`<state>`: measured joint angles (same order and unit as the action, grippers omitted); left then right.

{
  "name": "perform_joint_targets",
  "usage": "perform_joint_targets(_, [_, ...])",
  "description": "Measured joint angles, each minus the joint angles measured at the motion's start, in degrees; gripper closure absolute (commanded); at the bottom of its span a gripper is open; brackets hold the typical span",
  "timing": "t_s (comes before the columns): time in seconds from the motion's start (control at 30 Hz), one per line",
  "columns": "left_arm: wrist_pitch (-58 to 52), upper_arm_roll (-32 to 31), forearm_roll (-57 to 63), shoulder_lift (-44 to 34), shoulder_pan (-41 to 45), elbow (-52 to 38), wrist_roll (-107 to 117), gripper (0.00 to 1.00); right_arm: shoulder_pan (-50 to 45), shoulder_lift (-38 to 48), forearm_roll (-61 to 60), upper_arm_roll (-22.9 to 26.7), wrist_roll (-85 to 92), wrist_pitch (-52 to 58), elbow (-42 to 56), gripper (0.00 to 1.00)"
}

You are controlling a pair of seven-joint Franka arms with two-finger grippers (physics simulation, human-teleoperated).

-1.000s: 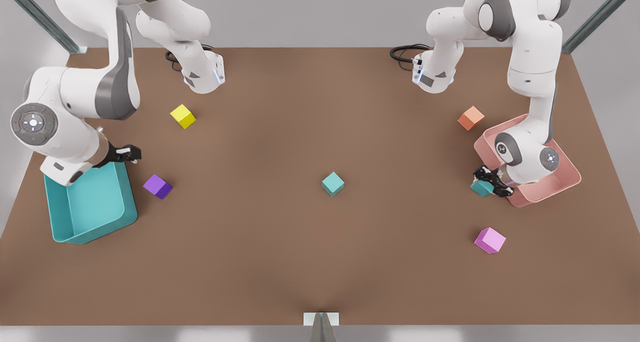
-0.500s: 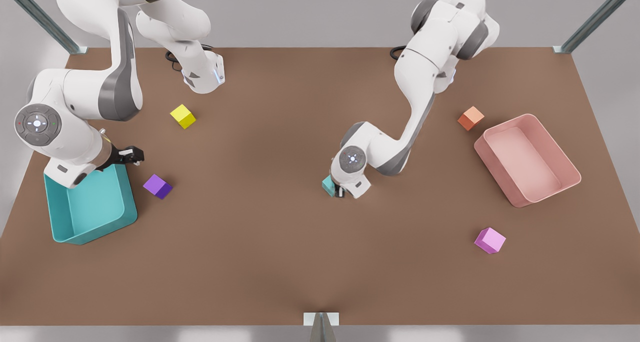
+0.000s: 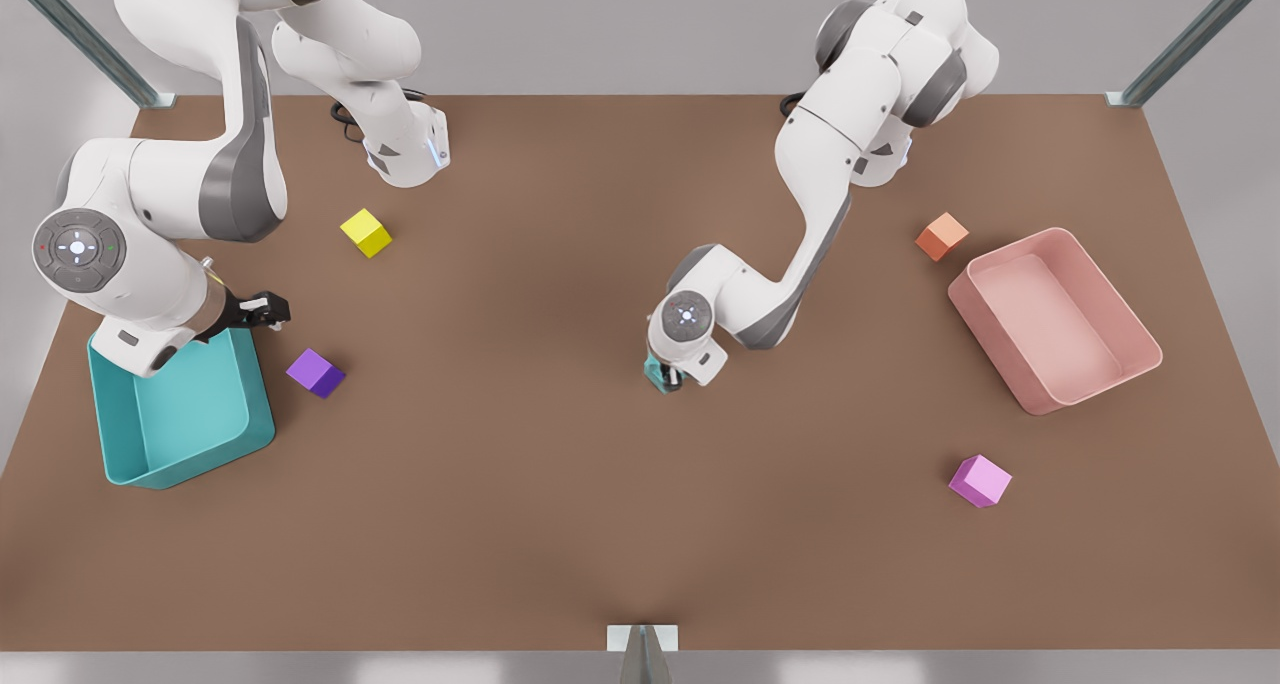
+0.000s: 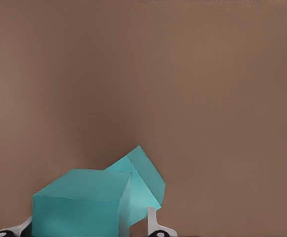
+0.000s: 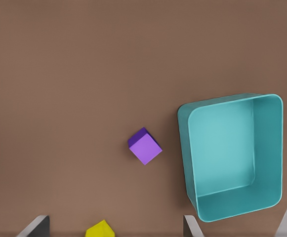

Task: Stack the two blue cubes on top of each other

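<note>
- Brown table (image 3: 520, 524) carries everything; the teal bin (image 3: 262, 434) sits at the front view's left end, so I'll place stuff off that.
- Pink bin (image 3: 985, 339) is way across the table from the teal bin, toward the front view's right.
- Right gripper (image 3: 265, 310) hangs just over the teal bin's far corner with its fingers spread wide and nothing between them – that arm is waiting.
- Left gripper (image 3: 672, 379) is well apart from the teal bin, out around the middle of the table, and its fingers are open around one blue cube (image 4: 79, 202).
- The second blue cube (image 4: 145, 175) is right under and behind the first one, turned at an angle to it – can't tell whether the two are touching.
- Purple cube (image 3: 315, 372) sits just beside the teal bin, on the side facing the pink bin.
- Yellow cube (image 3: 366, 232) is near the teal bin, farther back on the table.
- Orange cube (image 3: 941, 236) and pink cube (image 3: 979, 480) are both far from the teal bin, over by the pink bin.
</note>
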<state>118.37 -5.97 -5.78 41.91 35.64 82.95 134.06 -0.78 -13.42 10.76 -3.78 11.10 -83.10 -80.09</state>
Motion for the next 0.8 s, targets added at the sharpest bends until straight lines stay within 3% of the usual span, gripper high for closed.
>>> perform_joint_targets(0.8, [-5.8, -2.0, 0.9, -1.0, -1.6, 0.3, 7.3, 0.0, -0.3, 0.0, 0.1, 0.0, 0.3, 0.1, 0.0, 0.0])
